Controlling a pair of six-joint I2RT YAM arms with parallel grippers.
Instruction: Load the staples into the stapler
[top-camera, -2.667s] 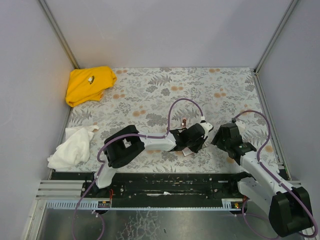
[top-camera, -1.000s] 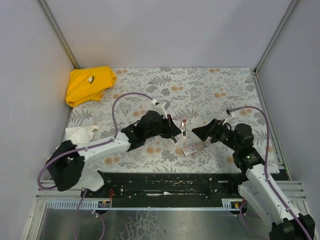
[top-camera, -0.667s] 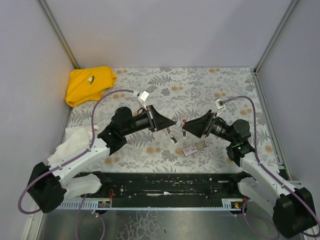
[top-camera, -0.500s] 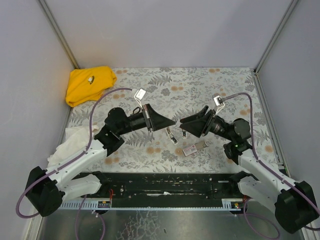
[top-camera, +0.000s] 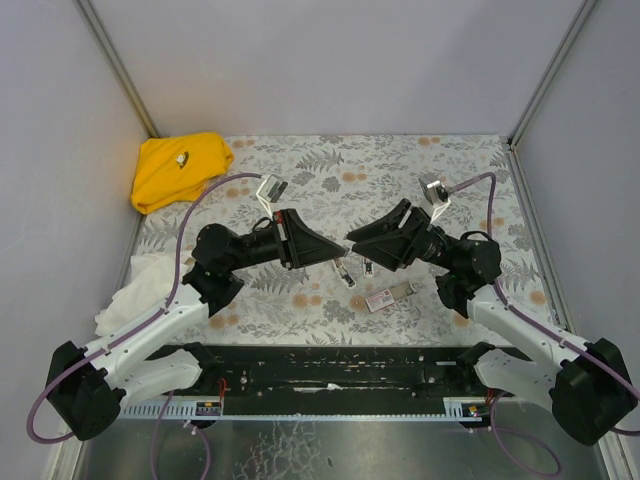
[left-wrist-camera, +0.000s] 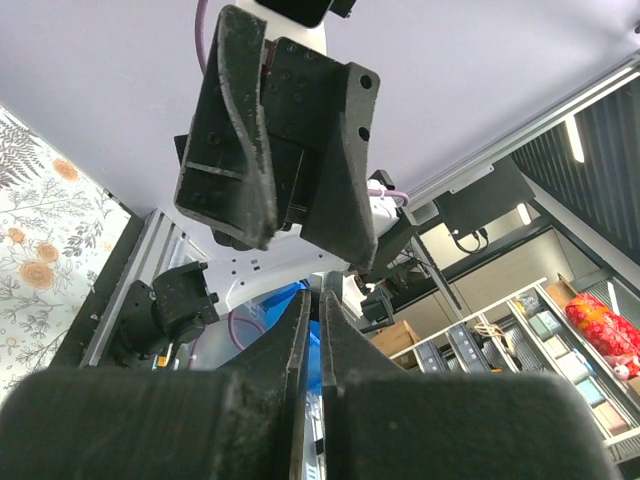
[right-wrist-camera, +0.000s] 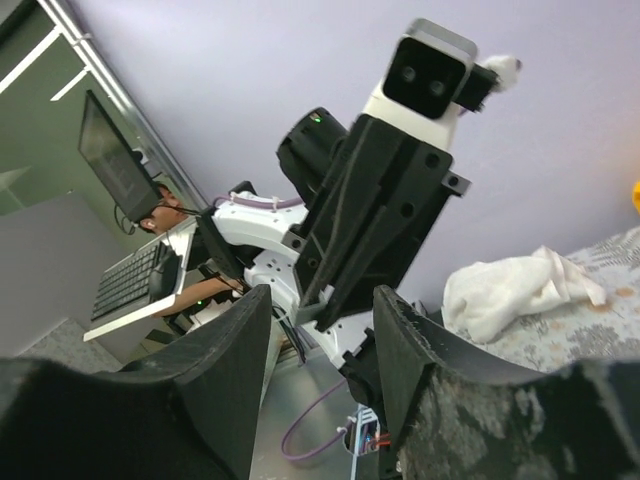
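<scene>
Top view: against nearly three seconds before, both arms are raised off the table and tipped toward each other, so that the left gripper and right gripper nearly meet tip to tip. The left gripper holds a small grey strip of staples, but loading is judged not begun. The stapler is left on the table at 6 o'clock of the tips, its long axis running 11 to 5 o'clock; its front end cannot be told. The box lies at its 4 o'clock; no other loose staples are made out. Left wrist view: the left fingers are pressed together. Right wrist view: the right fingers are held apart, empty.
</scene>
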